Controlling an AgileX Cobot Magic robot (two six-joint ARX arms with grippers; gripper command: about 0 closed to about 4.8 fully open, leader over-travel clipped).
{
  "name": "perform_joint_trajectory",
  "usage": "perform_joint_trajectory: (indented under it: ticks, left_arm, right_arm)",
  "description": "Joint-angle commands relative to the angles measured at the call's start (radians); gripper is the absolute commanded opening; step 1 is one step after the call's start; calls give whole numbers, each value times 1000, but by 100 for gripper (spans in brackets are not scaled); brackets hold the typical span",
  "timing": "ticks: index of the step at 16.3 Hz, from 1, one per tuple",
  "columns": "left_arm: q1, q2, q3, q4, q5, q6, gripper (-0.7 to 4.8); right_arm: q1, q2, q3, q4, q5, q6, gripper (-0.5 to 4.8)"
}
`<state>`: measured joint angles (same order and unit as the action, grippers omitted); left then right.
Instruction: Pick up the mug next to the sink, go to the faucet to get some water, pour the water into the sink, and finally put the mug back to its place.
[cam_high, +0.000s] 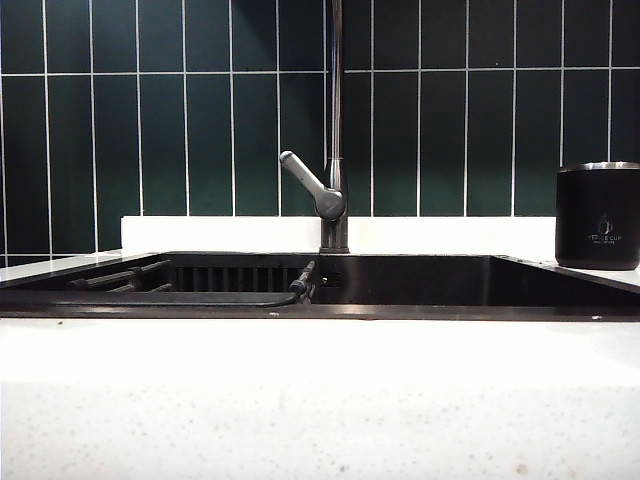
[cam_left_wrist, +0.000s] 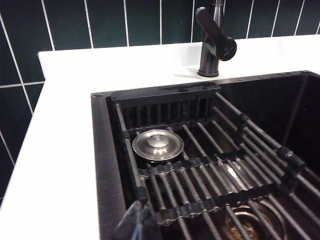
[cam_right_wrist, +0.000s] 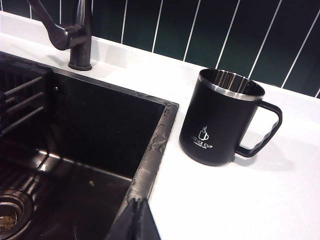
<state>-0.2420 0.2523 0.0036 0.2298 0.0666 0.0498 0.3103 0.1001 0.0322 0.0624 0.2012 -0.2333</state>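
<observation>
The mug (cam_right_wrist: 223, 118) stands upright on the white countertop (cam_right_wrist: 240, 200), just beside the sink (cam_right_wrist: 150, 145) at its right edge, handle turned away from the basin.

The right gripper (cam_right_wrist: 134, 220) hangs above the sink rim near the mug, fingers pressed together, holding nothing. The left gripper (cam_left_wrist: 136, 222) sits over the ribbed rack (cam_left_wrist: 210, 170) at the sink's left side — likewise fully closed and empty.

Risks, as judged:
- Approaching with closed fingers would push the mug or tip it.
- The faucet (cam_high: 334, 120) lever (cam_high: 303, 178) projects over the sink — 1 careless swing could strike it.
</observation>
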Motion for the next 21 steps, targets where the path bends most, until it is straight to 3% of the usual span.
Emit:
perform_joint_trajectory:
  ticks: [1, 21]
  left_arm:
    - [-1, 0, 4, -3, -3, 10, -5]
    - [-1, -100, 4, -110, -3, 22, -5]
  right_arm:
    - [0, -1, -1, 15, -14, -5, -9]
    - [0, -103, -31, -75, -10, 5, -8]
